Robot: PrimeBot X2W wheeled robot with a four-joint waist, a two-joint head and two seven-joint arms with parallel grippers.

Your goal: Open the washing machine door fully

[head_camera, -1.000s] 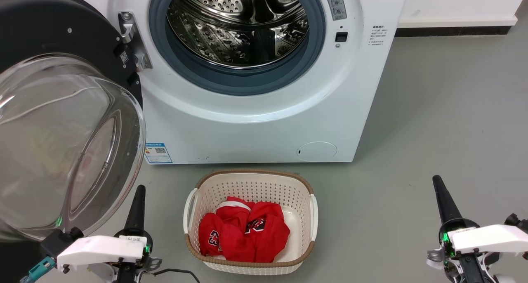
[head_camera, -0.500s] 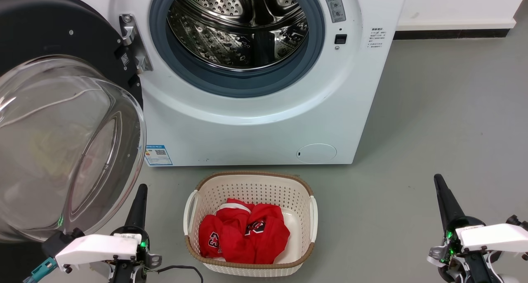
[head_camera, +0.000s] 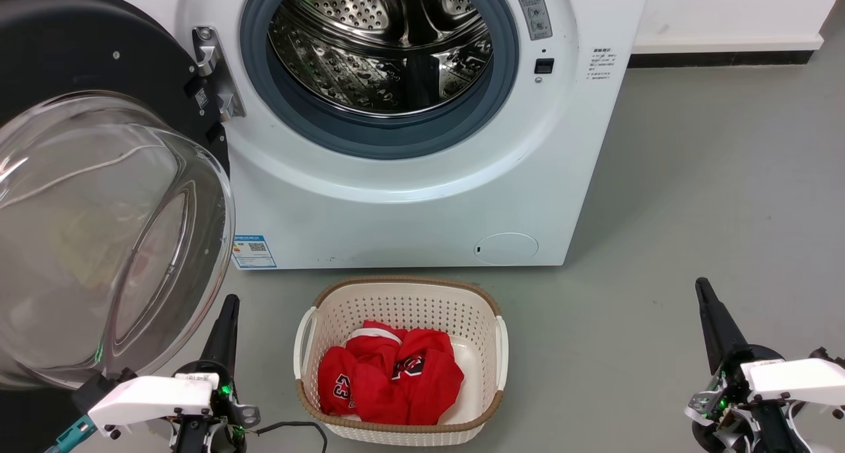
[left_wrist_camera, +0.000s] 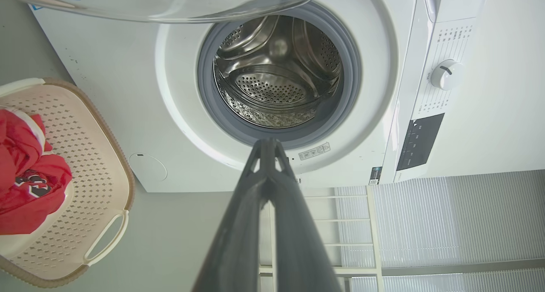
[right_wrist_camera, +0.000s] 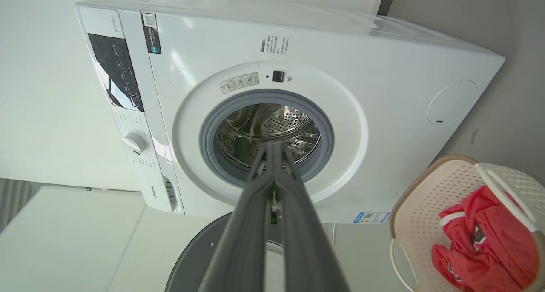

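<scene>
The white washing machine [head_camera: 409,202] stands ahead with its steel drum exposed. The washing machine door [head_camera: 72,57], a black disc with a clear glass bowl [head_camera: 99,235], is swung out wide on its hinge at the left. My left gripper [head_camera: 228,311] is shut and holds nothing. It sits low, just right of the bowl's lower edge and apart from it. My right gripper [head_camera: 705,298] is shut and holds nothing, far right over the floor. The left wrist view has the shut fingers [left_wrist_camera: 267,156] pointing at the drum opening [left_wrist_camera: 276,79], with the bowl [left_wrist_camera: 170,2] at its top. The right wrist fingers [right_wrist_camera: 272,160] are shut too.
A cream laundry basket [head_camera: 403,288] with a red garment [head_camera: 396,374] stands on the grey floor in front of the machine, between my arms. A white wall with a dark skirting [head_camera: 719,58] runs behind at the right. A cable [head_camera: 290,430] trails by my left wrist.
The whole picture has slid down slightly, so the camera moved. The door stays swung open. Both grippers stay shut and hardly shift.
</scene>
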